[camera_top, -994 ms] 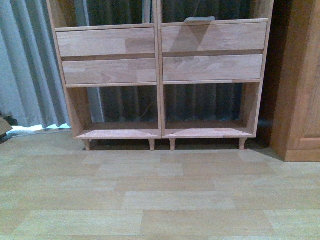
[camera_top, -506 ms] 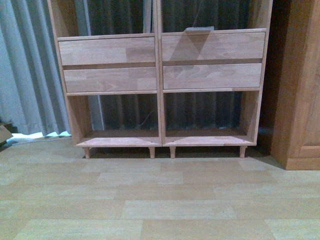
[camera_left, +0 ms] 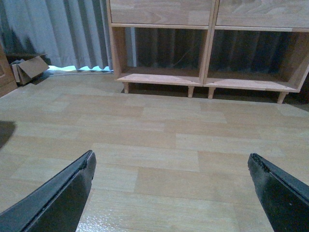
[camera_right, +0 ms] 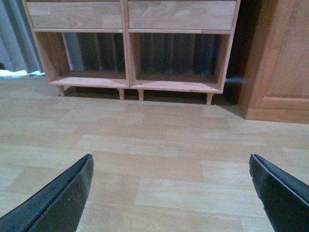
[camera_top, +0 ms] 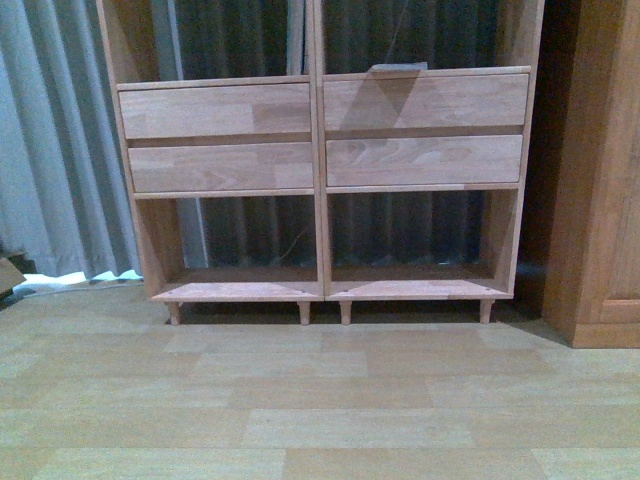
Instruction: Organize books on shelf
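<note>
The shelf point(camera_top: 320, 190) of light wood stands ahead in the front view, with two drawer fronts per column and open bottom compartments; it also shows in both wrist views point(camera_left: 207, 53) point(camera_right: 128, 43). A flat greyish edge point(camera_top: 398, 68) lies on the board above the right drawers; too little shows to tell if it is one of the books. No other book is in view. My left gripper point(camera_left: 170, 155) and right gripper point(camera_right: 170, 157) both hang open over bare floor, well short of the shelf, nothing between their black fingers point(camera_left: 58, 198) point(camera_right: 58, 198).
A darker brown cabinet point(camera_top: 600, 180) stands right of the shelf, close to it. Grey curtains point(camera_top: 50, 150) hang behind and to the left. A cardboard box point(camera_left: 29, 70) lies on the floor at the far left. Wood-plank floor point(camera_top: 320, 400) stretches between me and the shelf.
The shelf has slid lower in the front view, showing slightly more of the compartments above the drawers. Nothing on it has moved.
</note>
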Robot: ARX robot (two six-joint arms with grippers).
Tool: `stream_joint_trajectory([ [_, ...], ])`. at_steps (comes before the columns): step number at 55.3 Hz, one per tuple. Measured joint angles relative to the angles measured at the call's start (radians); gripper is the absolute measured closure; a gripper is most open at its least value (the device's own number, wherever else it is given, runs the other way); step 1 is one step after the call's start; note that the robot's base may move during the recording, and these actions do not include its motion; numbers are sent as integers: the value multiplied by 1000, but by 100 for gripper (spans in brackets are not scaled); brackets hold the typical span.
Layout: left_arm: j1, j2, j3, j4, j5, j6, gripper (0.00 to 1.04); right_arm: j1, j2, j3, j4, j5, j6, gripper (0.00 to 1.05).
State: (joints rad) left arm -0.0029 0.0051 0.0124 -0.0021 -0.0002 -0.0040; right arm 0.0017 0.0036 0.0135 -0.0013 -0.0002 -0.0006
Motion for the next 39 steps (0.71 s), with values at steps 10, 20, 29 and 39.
stream_joint_trajectory([
  [10,0,0,0,0,0,0,7,0,0,0,0,0,0,7],
  [20,0,0,0,0,0,0,7,0,0,0,0,0,0,7],
  [29,0,0,0,0,0,0,7,0,0,0,0,0,0,7],
  [39,0,0,0,0,0,0,7,0,0,0,0,0,0,7],
])
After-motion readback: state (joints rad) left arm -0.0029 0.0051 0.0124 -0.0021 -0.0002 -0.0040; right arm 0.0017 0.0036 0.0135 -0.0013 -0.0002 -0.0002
